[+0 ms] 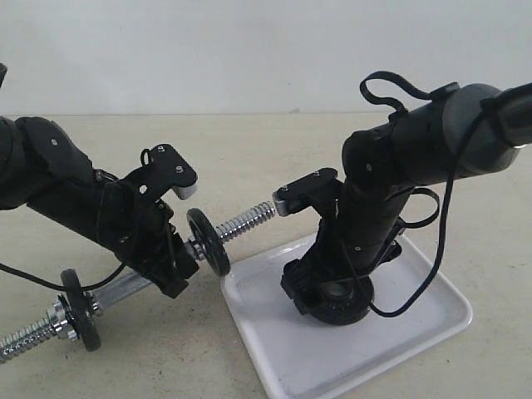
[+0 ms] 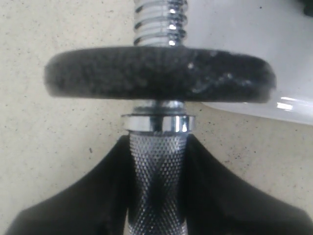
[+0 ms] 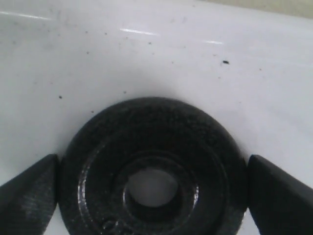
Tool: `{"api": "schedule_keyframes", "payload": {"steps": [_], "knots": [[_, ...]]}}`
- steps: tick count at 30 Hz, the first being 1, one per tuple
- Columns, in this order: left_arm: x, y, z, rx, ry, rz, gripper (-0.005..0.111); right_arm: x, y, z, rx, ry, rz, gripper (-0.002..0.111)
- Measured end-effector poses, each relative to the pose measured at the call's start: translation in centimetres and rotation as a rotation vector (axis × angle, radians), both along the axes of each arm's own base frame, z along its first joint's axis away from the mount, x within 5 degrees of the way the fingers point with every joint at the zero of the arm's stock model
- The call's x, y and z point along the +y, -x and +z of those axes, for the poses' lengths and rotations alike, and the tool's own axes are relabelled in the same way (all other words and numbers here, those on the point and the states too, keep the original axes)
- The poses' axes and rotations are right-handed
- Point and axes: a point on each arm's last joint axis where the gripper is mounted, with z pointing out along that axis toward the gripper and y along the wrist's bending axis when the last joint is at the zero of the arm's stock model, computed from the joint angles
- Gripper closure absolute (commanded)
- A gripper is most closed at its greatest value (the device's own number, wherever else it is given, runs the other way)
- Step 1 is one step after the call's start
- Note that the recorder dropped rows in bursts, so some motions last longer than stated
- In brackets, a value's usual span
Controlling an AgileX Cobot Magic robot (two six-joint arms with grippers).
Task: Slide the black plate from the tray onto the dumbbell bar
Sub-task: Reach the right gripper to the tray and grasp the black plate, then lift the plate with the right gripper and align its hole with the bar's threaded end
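1. Beige tabletop [image 1: 249, 141] carries everything you work on.
2. Your right gripper [image 3: 152, 166] is closed on the black plate, its fingers [image 3: 29, 196] gripping opposite edges of it as it lies flat on the tray [image 3: 146, 49].
3. Your left gripper [image 2: 156, 196] clamps the dumbbell bar [image 1: 245, 220] at its knurled middle. The bar's free threaded end points toward the right arm, which is the one nearer the plate.

Item one: you are looking at a flat beige speckled tabletop [image 1: 249, 141], which is running from the foreground back to its far edge; in the left wrist view its fine dark flecks are showing plainly. Item two: you are seeing a plain pale grey-white wall [image 1: 208, 50], standing behind the tabletop's far edge.
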Motion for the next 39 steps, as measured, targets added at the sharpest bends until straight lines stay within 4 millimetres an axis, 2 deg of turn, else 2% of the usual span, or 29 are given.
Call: {"api": "schedule_keyframes", "payload": {"steps": [10, 15, 19, 24, 31, 34, 39], "knots": [[0.0, 0.0, 0.0, -0.001, -0.002, -0.002, 0.097, 0.0, 0.0, 0.0, 0.001, 0.003, 0.002, 0.108], [0.0, 0.2, 0.0, 0.007, -0.012, -0.03, 0.102, 0.0, 0.0, 0.0, 0.002, 0.004, 0.006, 0.108], [0.1, 0.3, -0.1, 0.013, -0.021, -0.049, 0.102, -0.2, -0.1, 0.0, 0.013, -0.02, 0.032, 0.108], [0.0, 0.5, -0.1, 0.021, -0.025, -0.076, 0.102, -1.8, -1.7, 1.0, 0.079, -0.263, -0.035, 0.108], [0.0, 0.8, -0.1, 0.038, -0.034, -0.112, 0.102, -3.6, -2.6, 2.4, 0.122, -0.481, -0.099, 0.108], [0.0, 1.0, -0.1, 0.057, -0.032, -0.133, 0.102, -5.2, -3.7, 3.6, 0.139, -0.694, -0.159, 0.108], [0.0, 1.2, 0.2, 0.061, -0.027, -0.144, 0.102, -6.8, -4.7, 4.4, 0.123, -0.815, -0.211, 0.108]]}}
